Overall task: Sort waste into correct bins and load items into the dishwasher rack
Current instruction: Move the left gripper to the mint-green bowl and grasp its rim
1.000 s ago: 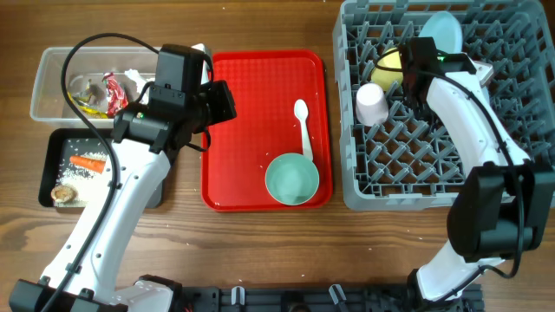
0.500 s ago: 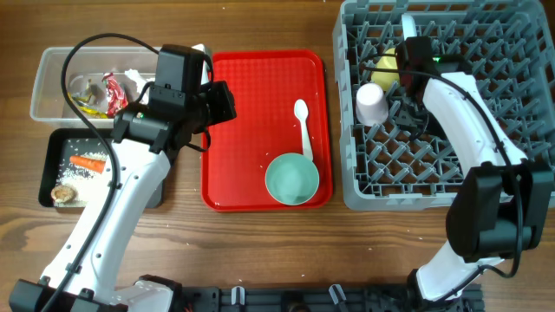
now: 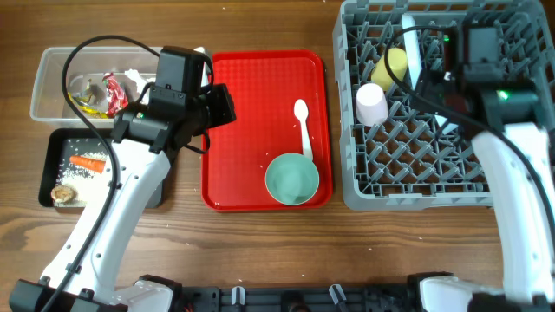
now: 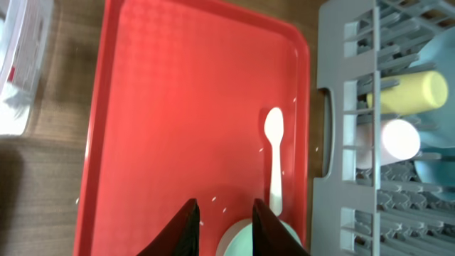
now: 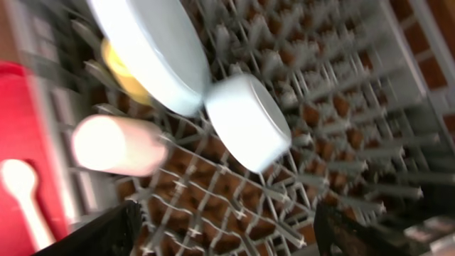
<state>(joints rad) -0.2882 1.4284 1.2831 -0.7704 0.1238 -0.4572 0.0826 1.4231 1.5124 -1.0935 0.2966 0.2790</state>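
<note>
A pale blue-green bowl [image 3: 292,179] and a white spoon [image 3: 303,126] lie on the red tray. My left gripper [image 4: 225,205] hangs over that tray just short of the bowl [image 4: 240,243], jaws slightly open and empty. In the dishwasher rack [image 3: 434,178] a white plate [image 5: 146,46] and a second pale bowl [image 5: 249,121] stand on edge, beside a yellow cup [image 3: 392,62] and a white-pink cup [image 3: 371,104]. My right gripper [image 5: 227,242] hovers above the rack, wide open, holding nothing. Wrappers [image 3: 108,91] lie in the clear tub [image 3: 52,65]. A carrot [image 3: 87,162] lies in the black tray [image 3: 48,160].
The red tray [image 3: 251,87] sits between the bins and the rack. Rice grains [image 3: 82,173] and a brown lump [image 3: 62,194] are in the black tray. My left arm crosses over the black tray's right side. Bare wood runs along the front of the table.
My right gripper has opened off the pale bowl, left it standing in the rack, and pulled away upward. The left arm has stayed put, its jaws parting slightly.
</note>
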